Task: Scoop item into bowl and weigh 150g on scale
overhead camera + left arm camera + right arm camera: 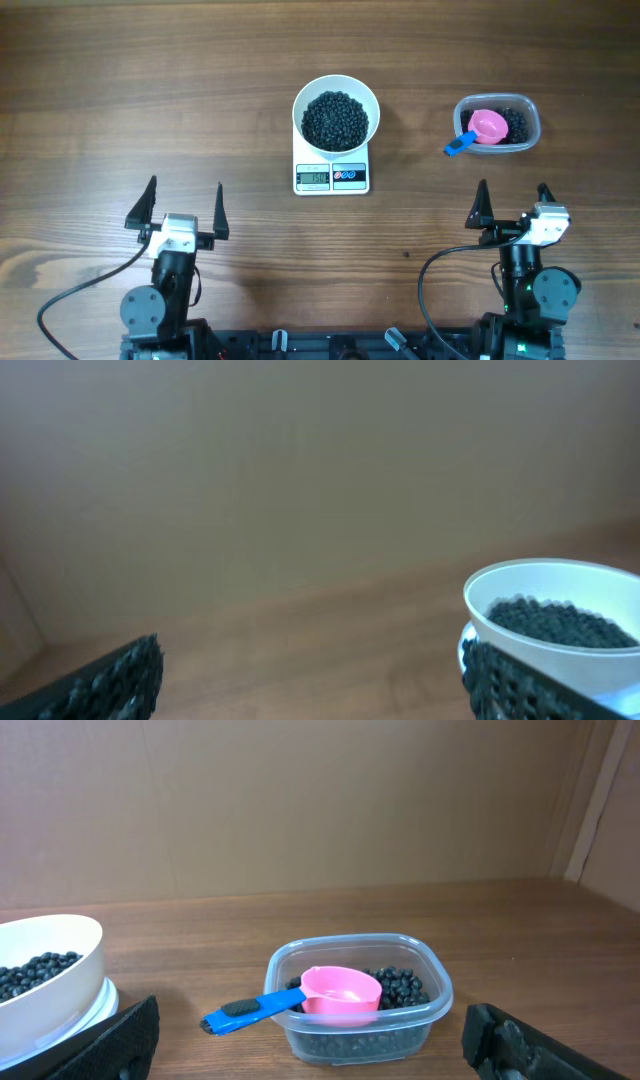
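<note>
1. Overhead: the white bowl (336,113) stands on the scale (332,178) near the middle of the wooden table (150,90) and is filled with black beans (335,121). The scale's display is lit, its digits too small to read surely. To the right, well apart, a clear container (497,124) holds more beans and a pink scoop (488,126), whose blue handle (460,145) sticks out over the left rim. The left gripper (186,184) sits toward the near edge, left of the scale, jaws spread wide with nothing between them. The right gripper (512,186) sits on the near side of the container, likewise spread wide and holding nothing
2. Left wrist: the two black fingers (110,680) show at the lower corners, far apart, with bare wood between them. The bowl with its beans rises at the right, beyond the right-hand finger
3. Right wrist: the fingers (110,1045) stand wide at the lower corners. The container sits between and beyond them, untouched. The scoop lies cup-up on the beans, its handle pointing left over the rim. The bowl on the scale shows at the left edge
</note>
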You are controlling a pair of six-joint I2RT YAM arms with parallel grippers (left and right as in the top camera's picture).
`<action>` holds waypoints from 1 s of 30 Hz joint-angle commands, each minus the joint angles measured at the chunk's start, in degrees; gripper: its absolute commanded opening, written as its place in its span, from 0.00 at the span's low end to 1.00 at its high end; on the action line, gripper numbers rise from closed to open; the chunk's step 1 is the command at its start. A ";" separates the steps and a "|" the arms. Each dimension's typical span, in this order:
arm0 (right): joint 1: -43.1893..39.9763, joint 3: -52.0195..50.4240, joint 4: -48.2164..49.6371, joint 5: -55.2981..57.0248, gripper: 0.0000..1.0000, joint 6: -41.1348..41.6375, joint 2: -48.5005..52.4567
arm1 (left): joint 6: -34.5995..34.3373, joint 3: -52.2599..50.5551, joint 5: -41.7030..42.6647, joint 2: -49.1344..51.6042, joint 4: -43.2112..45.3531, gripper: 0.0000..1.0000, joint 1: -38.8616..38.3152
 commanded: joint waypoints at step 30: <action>0.31 -0.07 0.28 0.79 1.00 -0.74 -0.68 | -6.73 -2.60 0.79 -0.61 -9.35 1.00 0.42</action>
